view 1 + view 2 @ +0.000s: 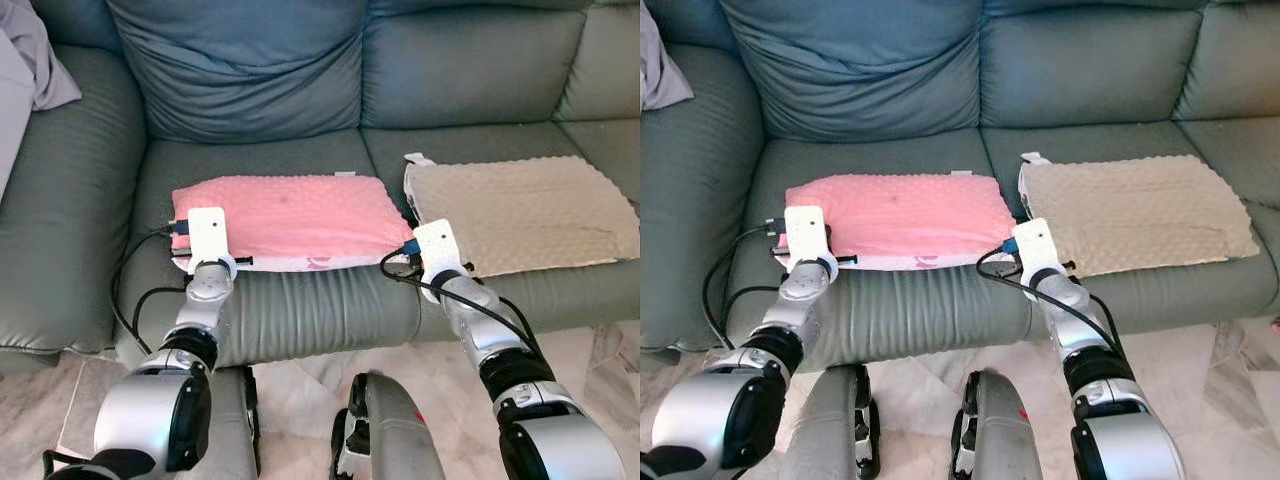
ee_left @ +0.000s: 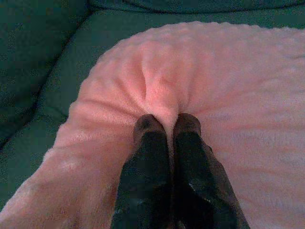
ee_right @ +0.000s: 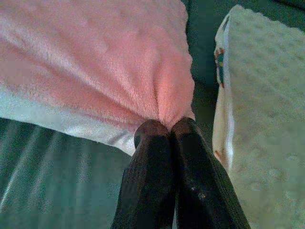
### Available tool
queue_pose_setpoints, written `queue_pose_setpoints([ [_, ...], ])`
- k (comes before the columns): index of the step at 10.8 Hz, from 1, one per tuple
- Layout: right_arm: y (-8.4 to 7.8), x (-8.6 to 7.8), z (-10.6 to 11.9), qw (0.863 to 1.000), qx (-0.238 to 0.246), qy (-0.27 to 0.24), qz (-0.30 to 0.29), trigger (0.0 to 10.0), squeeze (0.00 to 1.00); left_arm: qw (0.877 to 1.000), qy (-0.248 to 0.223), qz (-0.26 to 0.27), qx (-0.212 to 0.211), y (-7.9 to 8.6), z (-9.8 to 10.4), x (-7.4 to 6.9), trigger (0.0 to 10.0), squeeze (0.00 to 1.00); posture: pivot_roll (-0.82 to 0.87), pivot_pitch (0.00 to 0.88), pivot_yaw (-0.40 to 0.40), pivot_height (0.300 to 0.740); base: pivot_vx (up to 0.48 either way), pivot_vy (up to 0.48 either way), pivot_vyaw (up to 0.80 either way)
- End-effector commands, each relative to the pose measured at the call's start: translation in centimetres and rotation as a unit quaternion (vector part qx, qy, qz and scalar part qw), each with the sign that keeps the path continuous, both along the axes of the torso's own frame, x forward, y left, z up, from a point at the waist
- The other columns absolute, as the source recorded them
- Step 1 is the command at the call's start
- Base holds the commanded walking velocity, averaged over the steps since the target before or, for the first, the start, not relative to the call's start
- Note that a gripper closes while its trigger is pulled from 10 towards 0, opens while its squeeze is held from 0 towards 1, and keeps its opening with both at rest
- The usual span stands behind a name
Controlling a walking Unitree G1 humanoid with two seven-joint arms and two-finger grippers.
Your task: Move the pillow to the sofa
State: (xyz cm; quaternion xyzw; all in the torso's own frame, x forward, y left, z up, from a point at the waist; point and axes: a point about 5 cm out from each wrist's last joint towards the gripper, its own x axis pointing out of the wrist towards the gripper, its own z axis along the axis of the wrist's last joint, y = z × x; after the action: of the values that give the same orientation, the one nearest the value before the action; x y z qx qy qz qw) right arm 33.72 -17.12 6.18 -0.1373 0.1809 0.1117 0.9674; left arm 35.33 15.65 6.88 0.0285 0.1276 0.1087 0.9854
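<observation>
Pink and fuzzy, the flat soft pillow (image 1: 285, 218) lies on the seat of the grey-green leather sofa (image 1: 300, 310), just beside a flat beige bumpy pillow (image 1: 520, 210). My left claw (image 2: 165, 125) pinches its near left corner, my right claw (image 3: 164, 128) its near right corner. I think the move is nearly done. All that is left is letting go.

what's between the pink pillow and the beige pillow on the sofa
Nothing but a narrow strip of bare green sofa seat between the pink pillow and the beige pillow; the right wrist view shows that gap.
</observation>
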Motion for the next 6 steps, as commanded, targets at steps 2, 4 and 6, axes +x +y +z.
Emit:
queue_pose_setpoints([
  [2, -0.6, -0.5, -1.0, 1.0, 0.001, 0.01, 0.001, 10.0, 0.0, 0.998, 0.001, 0.041, 0.04, 2.2, 0.1, -0.1, 10.0, 0.0, -0.08, 0.222, -0.077, 0.651, 0.0, 0.0, 0.0],
  [4, -1.1, -0.3, -1.0, 1.0, -0.01, 0.008, -0.005, 10.0, 0.0, 0.997, 0.001, 0.057, 0.049, 3.1, 0.3, -0.1, 10.0, 0.0, -0.08, 0.222, -0.077, 0.651, 0.0, 0.0, 0.0],
  [6, -1.9, 0.1, -0.5, 0.999, -0.024, -0.008, -0.023, 10.0, 0.0, 0.995, 0.005, 0.077, 0.067, 3.8, 0.1, -0.4, 10.0, 0.0, -0.08, 0.223, -0.08, 0.651, 0.0, 0.0, 0.0],
])
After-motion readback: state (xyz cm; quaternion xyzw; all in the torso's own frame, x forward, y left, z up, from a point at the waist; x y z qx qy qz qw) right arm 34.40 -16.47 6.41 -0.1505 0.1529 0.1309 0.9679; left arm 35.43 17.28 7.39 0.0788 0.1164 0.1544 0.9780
